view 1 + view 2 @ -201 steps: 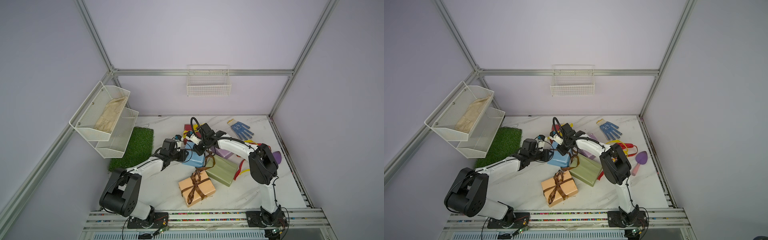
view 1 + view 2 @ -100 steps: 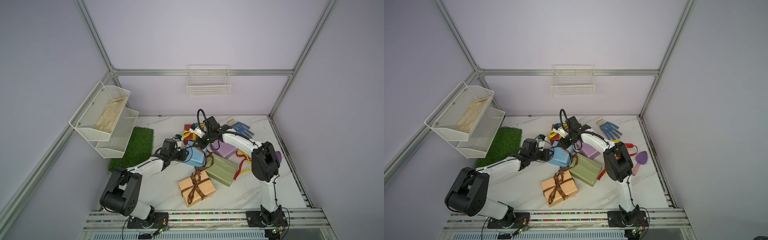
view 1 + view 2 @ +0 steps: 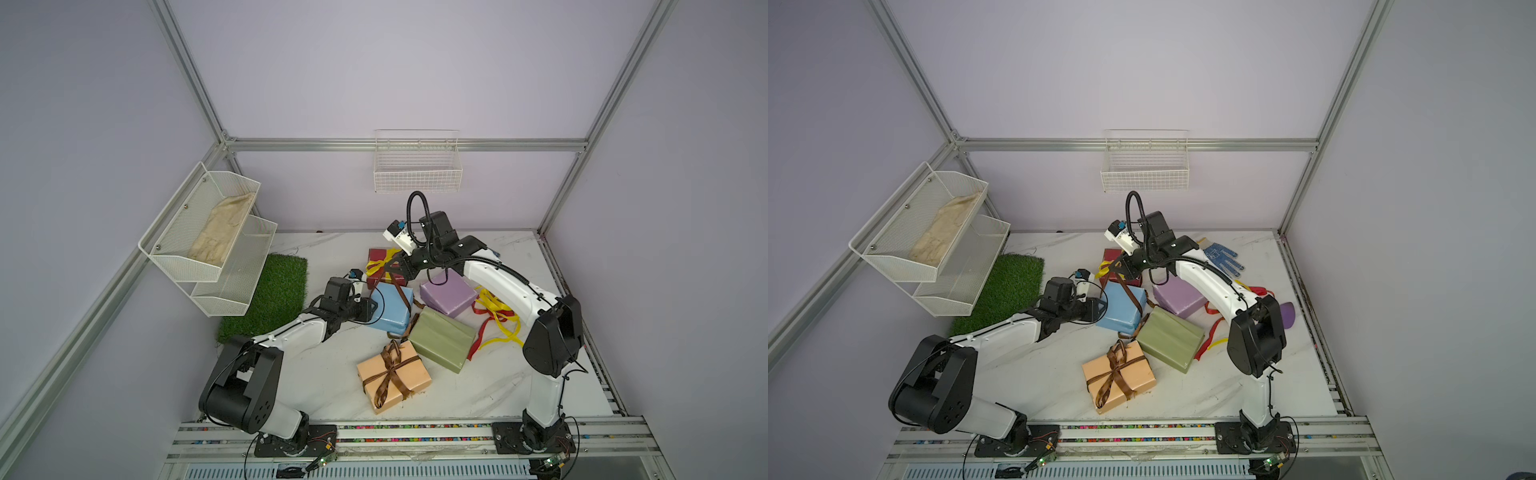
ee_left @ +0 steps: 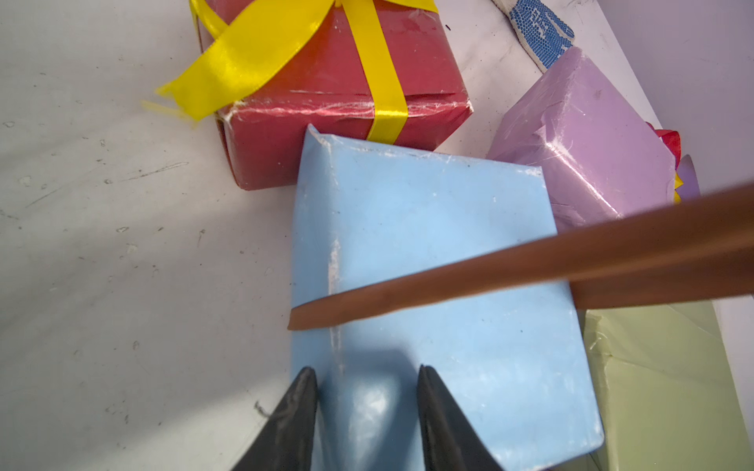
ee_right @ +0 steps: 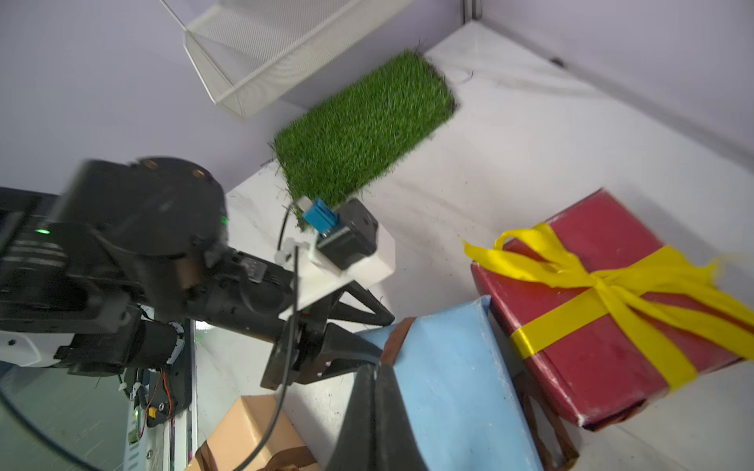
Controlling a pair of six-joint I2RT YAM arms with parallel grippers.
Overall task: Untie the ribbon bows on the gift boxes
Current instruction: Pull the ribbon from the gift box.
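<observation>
**Blue box, ribbon pulled taut**

Your left gripper [image 4: 364, 371] is part open at one end of the light blue gift box [image 3: 392, 305]. The box sits mid-table, up against the dark red box [image 4: 424, 61] and just beside the olive green box [image 3: 442, 340]. Your right gripper [image 5: 373, 369] is pinched tight on the brown ribbon [image 4: 489, 265], which is pulled up off the blue top. The peach box [image 3: 417, 374] has its bow tied.
</observation>
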